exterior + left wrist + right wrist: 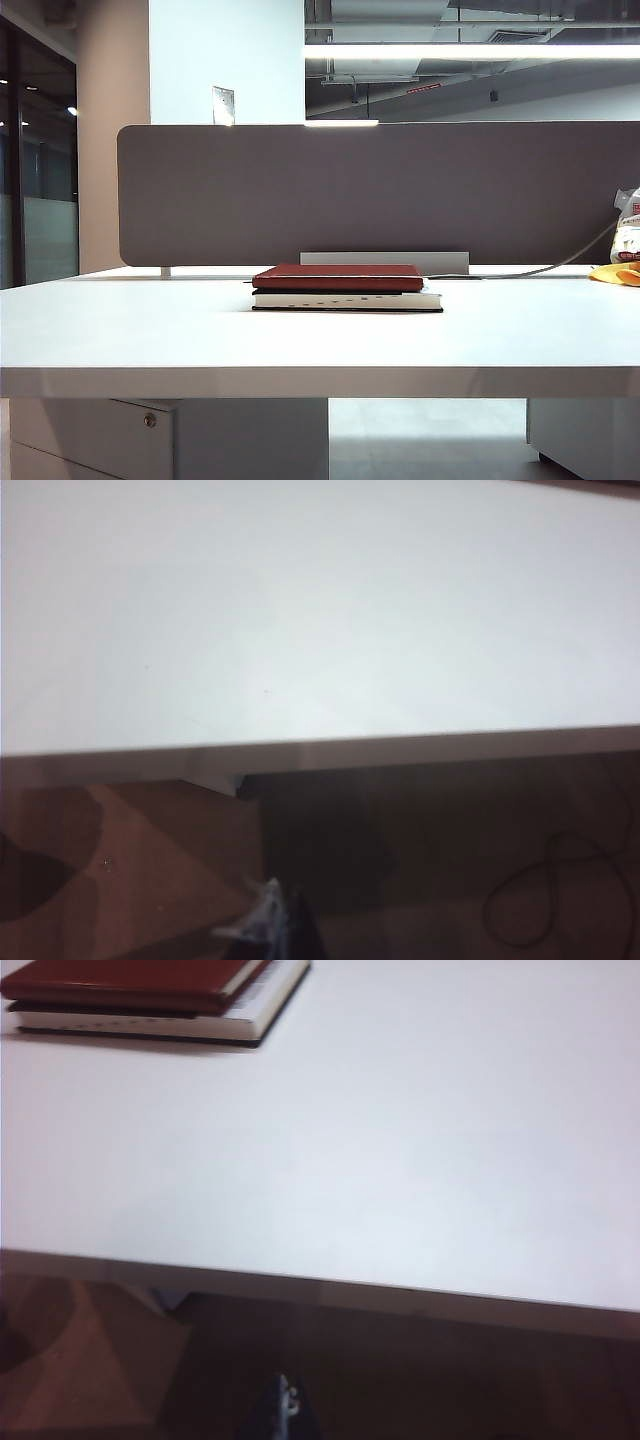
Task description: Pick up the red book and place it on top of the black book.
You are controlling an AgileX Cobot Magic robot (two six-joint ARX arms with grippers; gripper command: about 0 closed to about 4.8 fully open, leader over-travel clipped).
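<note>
Left gripper [275, 920]: I see its tips pressed together, holding nothing, off the near table edge.
Right gripper [285, 1405]: only a dark tip shows; I can't tell its spread; touching nothing.
Red book [338, 277]: thin, smooth, rounded corners, lying flat on the black book [346, 299].
Table [120, 330]: matte white, straight front edge, open surface either side.
</note>
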